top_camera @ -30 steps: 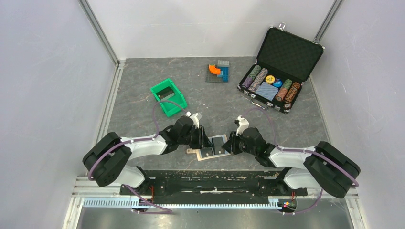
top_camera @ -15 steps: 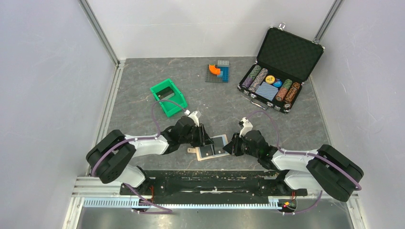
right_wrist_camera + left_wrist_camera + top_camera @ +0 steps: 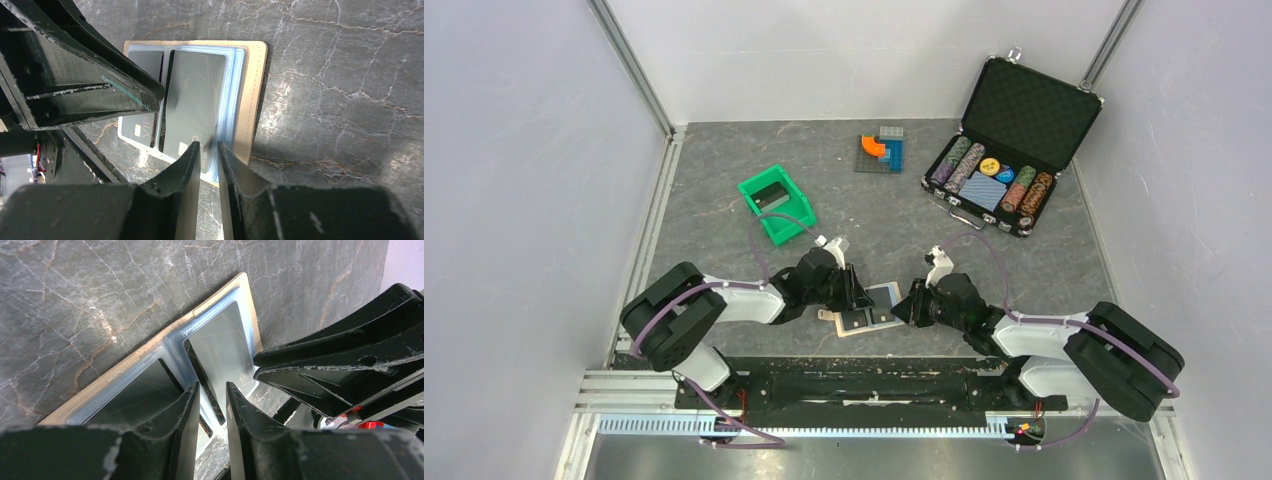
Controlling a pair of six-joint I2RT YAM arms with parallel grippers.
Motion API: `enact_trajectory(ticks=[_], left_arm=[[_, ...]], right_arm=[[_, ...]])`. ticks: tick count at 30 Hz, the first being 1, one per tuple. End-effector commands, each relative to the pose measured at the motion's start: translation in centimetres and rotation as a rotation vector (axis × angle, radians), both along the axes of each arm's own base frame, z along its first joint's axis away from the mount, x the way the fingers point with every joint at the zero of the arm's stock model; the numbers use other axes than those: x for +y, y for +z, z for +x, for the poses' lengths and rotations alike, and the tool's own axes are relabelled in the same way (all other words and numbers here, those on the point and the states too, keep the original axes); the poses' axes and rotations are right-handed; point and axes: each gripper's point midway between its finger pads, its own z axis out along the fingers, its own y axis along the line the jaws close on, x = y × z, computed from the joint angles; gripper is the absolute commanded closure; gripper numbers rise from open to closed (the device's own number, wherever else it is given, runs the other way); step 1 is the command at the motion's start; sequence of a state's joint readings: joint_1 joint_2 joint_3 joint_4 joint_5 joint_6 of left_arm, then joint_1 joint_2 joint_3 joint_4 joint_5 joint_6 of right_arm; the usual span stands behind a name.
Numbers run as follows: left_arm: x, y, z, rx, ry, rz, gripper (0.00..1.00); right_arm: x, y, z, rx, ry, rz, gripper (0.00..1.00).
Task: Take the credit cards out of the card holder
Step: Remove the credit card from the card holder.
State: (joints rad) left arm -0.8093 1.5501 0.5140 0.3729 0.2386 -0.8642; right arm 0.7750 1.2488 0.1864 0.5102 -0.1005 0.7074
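Grey veined stone covered the bench (image 3: 724, 230) between white walls, and from my console the work sat at its near edge, just ahead of the arm bases. The card holder (image 3: 255, 90) lay spread open and flat there. Two dark cards (image 3: 195, 95) sat side by side in its pale blue pockets, neither one out.

My left tool (image 3: 212, 390) reached in from its side with its jaws a sliver apart, tips down over the middle fold, and nothing was clamped that I could see. My right tool (image 3: 207, 147) faced it, jaws nearly together at the long edge of the card on its side. I could not tell whether that card's edge was caught between them.

Farther back stood a green bin (image 3: 776, 205), then some coloured blocks (image 3: 881, 150) and an open case of poker chips (image 3: 1009, 140), all well apart from the job.

I judged the main risk to be a pull that dragged the whole holder along, since the pocket would cling to the card and little seemed to pin the holder down. A pinch might also take the pocket film along with the card. The two tools were near enough to knock each other.

From above, both tools hid part of the holder. Whether more cards lay beneath the two showing, I could not make out.
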Motion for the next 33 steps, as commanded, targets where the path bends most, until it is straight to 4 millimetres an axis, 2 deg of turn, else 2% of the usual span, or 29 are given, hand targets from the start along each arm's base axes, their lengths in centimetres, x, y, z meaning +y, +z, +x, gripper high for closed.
enact_trajectory(ticks=[1,7,12,18,19,24,33], left_arm=[[-0.8,0.0,-0.3,0.019,0.001,-0.03,0.68],[-1.0,0.1,-0.5,0.022,-0.007,-0.037,0.7],[-1.3,0.5,-0.6,0.025,-0.015,-0.057,0.79],[-1.6,2.0,-0.9,0.023,-0.023,-0.101,0.97],[-1.5,2.1,-1.0,0.024,-0.021,-0.1,0.98],[-0.9,2.4,-1.0,0.02,-0.008,-0.077,0.98],[-0.4,2.0,-1.6,0.045,-0.048,-0.027,0.98]], right_arm=[[-0.6,-1.5,-0.7,0.039,0.002,-0.045,0.78],[-0.6,-1.5,-0.8,0.044,0.008,-0.047,0.78],[-0.5,-1.5,-0.8,0.044,0.01,-0.047,0.81],[-0.7,-1.8,-1.0,0.052,0.007,-0.048,0.86],[-0.6,-1.8,-1.1,0.051,0.009,-0.047,0.87],[-0.3,-0.7,-0.5,0.023,0.017,-0.053,0.88],[0.3,2.8,0.9,-0.073,0.056,-0.078,0.85]])
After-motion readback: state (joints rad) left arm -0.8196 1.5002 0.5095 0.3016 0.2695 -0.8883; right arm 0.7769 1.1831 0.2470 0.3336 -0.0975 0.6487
